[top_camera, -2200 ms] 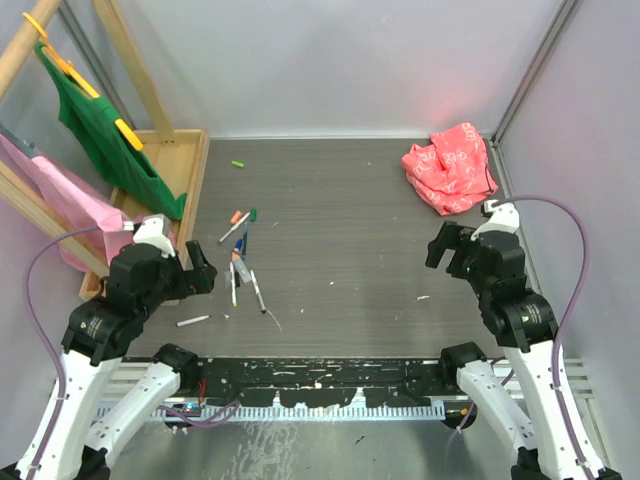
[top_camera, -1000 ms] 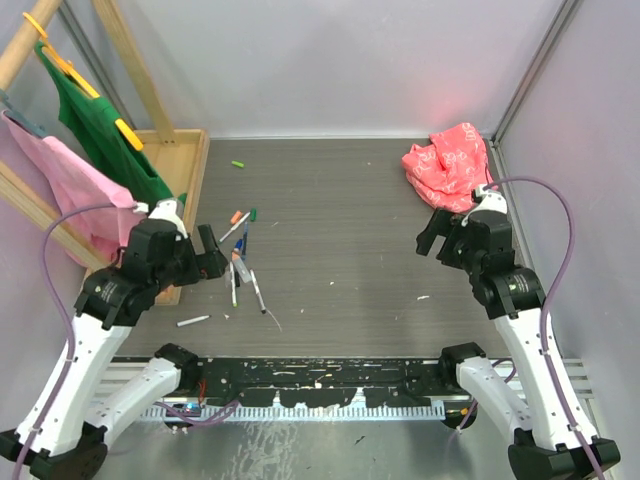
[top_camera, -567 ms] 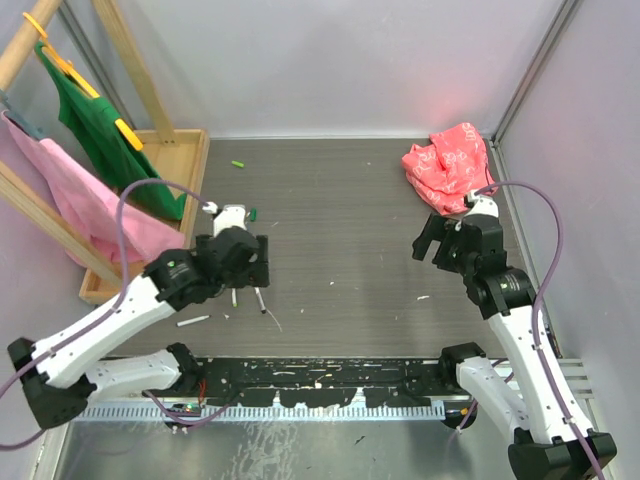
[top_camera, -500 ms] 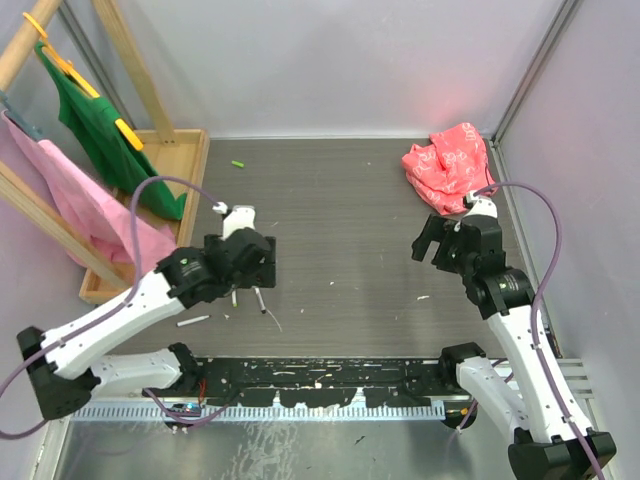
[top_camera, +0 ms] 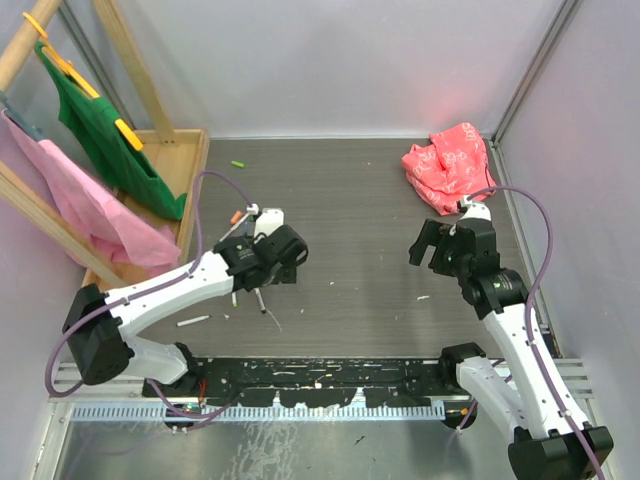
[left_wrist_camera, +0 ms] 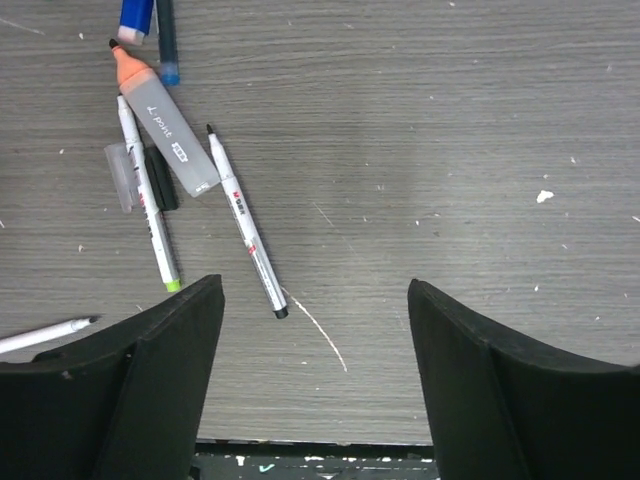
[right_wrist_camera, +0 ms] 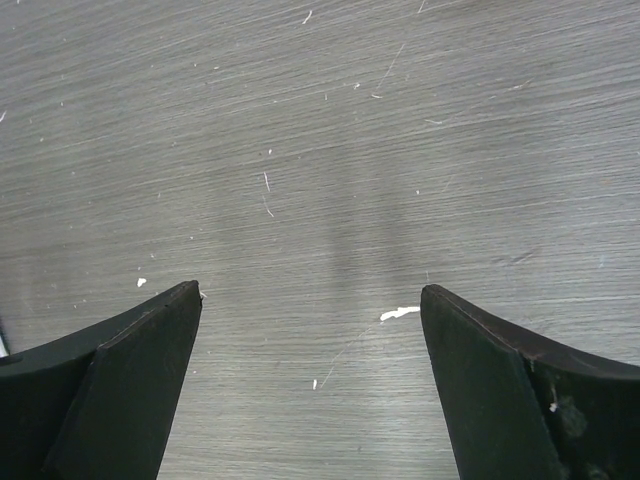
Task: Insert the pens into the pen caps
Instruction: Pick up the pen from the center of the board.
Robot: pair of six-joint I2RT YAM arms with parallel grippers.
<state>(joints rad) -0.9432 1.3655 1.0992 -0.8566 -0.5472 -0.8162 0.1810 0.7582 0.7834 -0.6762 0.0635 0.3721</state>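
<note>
The left claw (left_wrist_camera: 315, 288) is hanging released and empty above the bench (left_wrist_camera: 450, 120); in its own view the pens (left_wrist_camera: 160, 160) are lying flat on the bench toward 10 o'clock of it. A white pen with a black tip (left_wrist_camera: 243, 222) is lying nearest, slanting from 11 to 5 o'clock; a white pen with a green end (left_wrist_camera: 148, 205) is lying near it at 9 o'clock; a grey marker with an orange tip (left_wrist_camera: 165, 130) is lying just beside that one's upper part; a short black cap (left_wrist_camera: 160, 178) is lying between them. Two blue pieces (left_wrist_camera: 135, 15) are showing at the 12 o'clock edge, cut off; another white pen (left_wrist_camera: 45, 335) is peeking in at 8 o'clock.

From above, a green cap (top_camera: 238, 164) is lying alone at 11 o'clock of the bench, well apart from the pens; the right claw (right_wrist_camera: 310, 291) is hovering released over the bench at 3 o'clock, grasping nothing; a red cloth (top_camera: 450, 165) is lying crumpled at 1 o'clock.
</note>
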